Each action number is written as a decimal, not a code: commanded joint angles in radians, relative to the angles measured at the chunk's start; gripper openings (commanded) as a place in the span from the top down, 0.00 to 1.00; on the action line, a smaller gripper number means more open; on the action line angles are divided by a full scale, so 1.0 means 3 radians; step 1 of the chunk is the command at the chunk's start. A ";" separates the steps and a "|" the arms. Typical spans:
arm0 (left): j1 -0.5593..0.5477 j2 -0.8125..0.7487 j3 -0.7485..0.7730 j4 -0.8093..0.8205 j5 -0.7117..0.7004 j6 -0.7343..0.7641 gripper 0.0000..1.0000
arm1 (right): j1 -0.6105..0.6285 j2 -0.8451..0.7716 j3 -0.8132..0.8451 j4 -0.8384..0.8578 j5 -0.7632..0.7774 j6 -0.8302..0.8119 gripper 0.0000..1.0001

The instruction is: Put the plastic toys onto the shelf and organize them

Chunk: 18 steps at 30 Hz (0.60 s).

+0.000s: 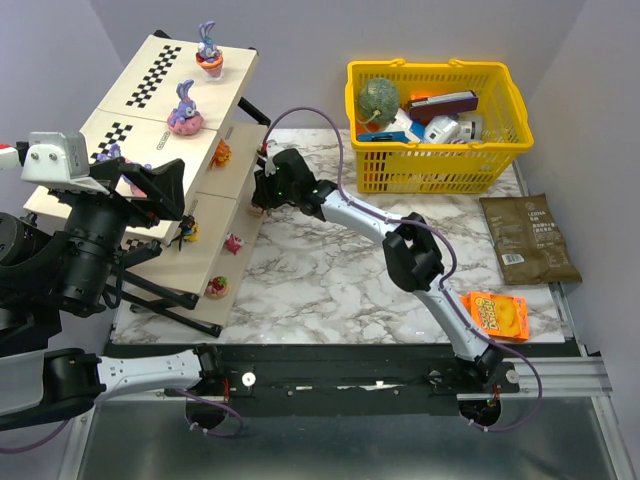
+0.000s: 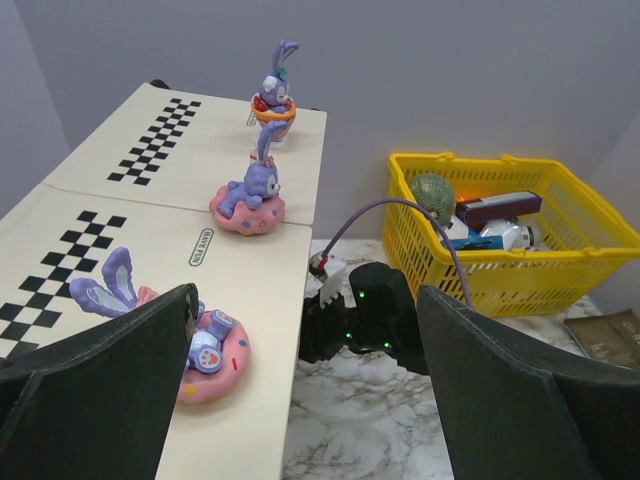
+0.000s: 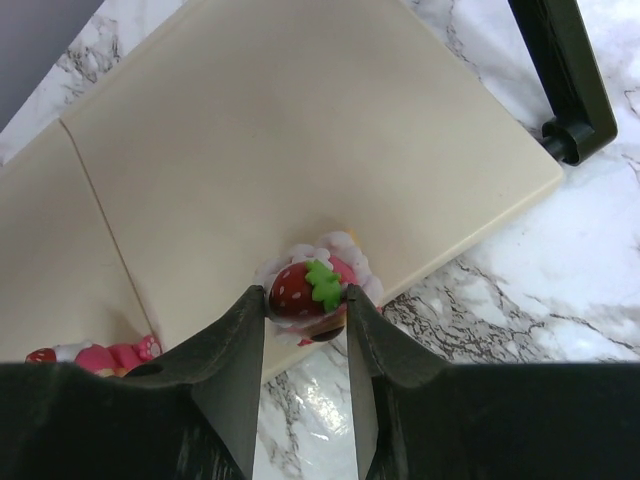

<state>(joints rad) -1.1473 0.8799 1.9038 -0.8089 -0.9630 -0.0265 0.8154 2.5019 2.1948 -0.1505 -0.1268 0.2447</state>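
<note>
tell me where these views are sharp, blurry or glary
Top external: even light, sharp, no harsh shadows. Left wrist: fingers of the left gripper are dark and featureless, the rabbit toys crisp. Right wrist: the strawberry toy is sharp, with a bright sheen on the marble table below it.

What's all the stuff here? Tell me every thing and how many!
table: one, white-grey marble, under everything
shelf: one, beige with checkered strips, table's left
rabbit in cup: one, purple in orange, back of shelf top
rabbits on doughnuts: two, purple on pink, shelf top
small toys: four, orange, dark, pink, lower shelf tiers
strawberry toy: one, red and green, at a panel's edge
basket: one, yellow, back right
green ball: one, in basket
boxes: a few, white, blue, in basket
brown packet: one, table's right side
orange snack packet: one, front right
left gripper: one, black, open, near shelf top
right gripper: one, black, shut on strawberry toy
</note>
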 commanded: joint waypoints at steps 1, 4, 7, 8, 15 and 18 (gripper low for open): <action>0.0005 0.0017 0.0041 0.0058 0.0014 0.0027 0.01 | 0.0023 0.0092 0.0114 -0.0071 0.0060 -0.0054 0.73; 0.0005 0.0012 0.0041 0.0058 0.0009 0.0027 0.01 | 0.0023 0.0092 0.0114 -0.0076 0.0050 -0.0039 0.67; 0.0010 0.0017 0.0046 0.0058 0.0009 0.0032 0.01 | 0.0023 0.0092 0.0103 -0.0056 0.0029 -0.0013 0.61; 0.0005 0.0017 0.0046 0.0058 0.0009 0.0032 0.01 | 0.0028 0.0087 0.0103 -0.0046 0.0029 -0.0003 0.61; 0.0005 0.0007 0.0041 0.0053 -0.0011 0.0032 0.01 | 0.0023 -0.0010 -0.0029 0.0102 -0.0042 0.0222 0.52; 0.0010 0.0007 0.0041 0.0053 -0.0011 0.0037 0.01 | 0.0028 -0.0102 -0.0192 0.0271 -0.0058 0.0304 0.46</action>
<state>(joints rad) -1.1473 0.8799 1.9038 -0.8089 -0.9634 -0.0261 0.8173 2.5019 2.1925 -0.1368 -0.1265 0.2905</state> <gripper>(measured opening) 0.989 0.506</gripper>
